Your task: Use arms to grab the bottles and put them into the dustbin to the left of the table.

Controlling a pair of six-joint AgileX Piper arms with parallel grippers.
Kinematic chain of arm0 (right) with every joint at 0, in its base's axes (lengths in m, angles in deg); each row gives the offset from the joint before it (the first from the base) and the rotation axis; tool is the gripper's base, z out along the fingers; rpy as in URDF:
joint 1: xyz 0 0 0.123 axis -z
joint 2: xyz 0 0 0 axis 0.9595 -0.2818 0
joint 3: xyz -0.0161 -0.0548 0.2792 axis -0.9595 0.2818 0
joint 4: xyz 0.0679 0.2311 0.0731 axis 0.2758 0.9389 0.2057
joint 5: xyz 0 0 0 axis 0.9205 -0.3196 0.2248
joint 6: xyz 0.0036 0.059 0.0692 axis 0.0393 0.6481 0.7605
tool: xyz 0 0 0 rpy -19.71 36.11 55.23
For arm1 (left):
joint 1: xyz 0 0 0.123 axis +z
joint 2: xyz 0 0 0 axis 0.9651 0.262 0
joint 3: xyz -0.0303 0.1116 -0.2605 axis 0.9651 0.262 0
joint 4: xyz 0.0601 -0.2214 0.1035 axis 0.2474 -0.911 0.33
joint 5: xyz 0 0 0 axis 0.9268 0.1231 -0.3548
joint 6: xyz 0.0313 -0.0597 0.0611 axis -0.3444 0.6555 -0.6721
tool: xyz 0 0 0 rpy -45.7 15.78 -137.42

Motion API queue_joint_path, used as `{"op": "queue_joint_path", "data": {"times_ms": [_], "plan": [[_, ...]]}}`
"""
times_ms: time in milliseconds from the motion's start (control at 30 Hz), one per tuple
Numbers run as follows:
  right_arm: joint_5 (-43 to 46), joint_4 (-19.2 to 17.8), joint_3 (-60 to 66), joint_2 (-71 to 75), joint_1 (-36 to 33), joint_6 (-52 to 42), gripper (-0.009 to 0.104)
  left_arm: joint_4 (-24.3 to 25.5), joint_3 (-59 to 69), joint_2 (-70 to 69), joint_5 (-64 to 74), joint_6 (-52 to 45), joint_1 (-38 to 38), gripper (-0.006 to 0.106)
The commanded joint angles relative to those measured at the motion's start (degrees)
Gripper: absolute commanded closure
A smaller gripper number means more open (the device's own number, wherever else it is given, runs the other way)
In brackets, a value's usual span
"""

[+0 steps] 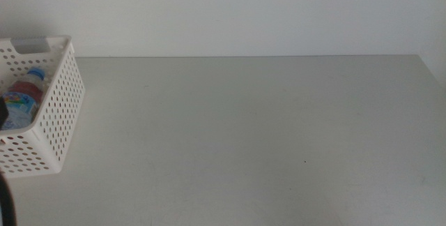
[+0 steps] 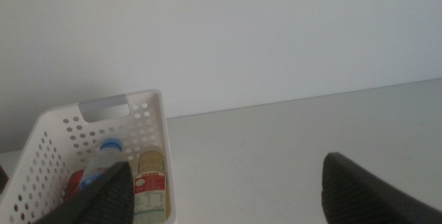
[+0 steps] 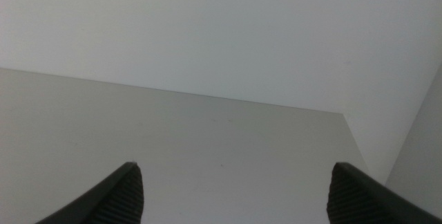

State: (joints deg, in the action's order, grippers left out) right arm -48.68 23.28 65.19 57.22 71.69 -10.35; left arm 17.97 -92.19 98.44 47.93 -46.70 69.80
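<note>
The white dustbin [image 1: 59, 100] is sitting on the table [image 1: 265, 135]. The water bottle [image 2: 100, 165], the tea bottle [image 2: 150, 182] and the red can [image 2: 74, 182] are lying inside the dustbin. The left gripper [image 2: 228, 189] is hanging just beside the dustbin, jaws wide apart and holding nothing. The right gripper [image 3: 235, 193] is waiting well away from the dustbin, also wide apart and holding nothing.

The white dustbin [image 1: 59, 107], dotted with rows of small holes, holds a blue-capped clear bottle [image 2: 102, 160], a yellow green-labelled bottle [image 2: 151, 182] and something red, on the light-grey table [image 1: 244, 135].
</note>
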Motion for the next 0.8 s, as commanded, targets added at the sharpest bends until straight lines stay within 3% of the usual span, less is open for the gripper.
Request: {"op": "queue_joint_path", "data": {"times_ms": [0,333,767], "plan": [[4.74,-0.74,1.86,3.92,0.96,-0.70,0.027,-0.03,4.57,-6.30,-7.00,0.83,-0.22,0.008],[3.73,-1.17,13.52,10.99,0.96,-0.70,0.027,-0.08,27.03,-25.71,-7.01,0.83,-0.22,0.008],[3.16,-1.38,13.40,10.99,0.96,-0.70,0.027,-0.08,34.43,-26.42,-6.35,0.83,-0.22,0.008]]}}
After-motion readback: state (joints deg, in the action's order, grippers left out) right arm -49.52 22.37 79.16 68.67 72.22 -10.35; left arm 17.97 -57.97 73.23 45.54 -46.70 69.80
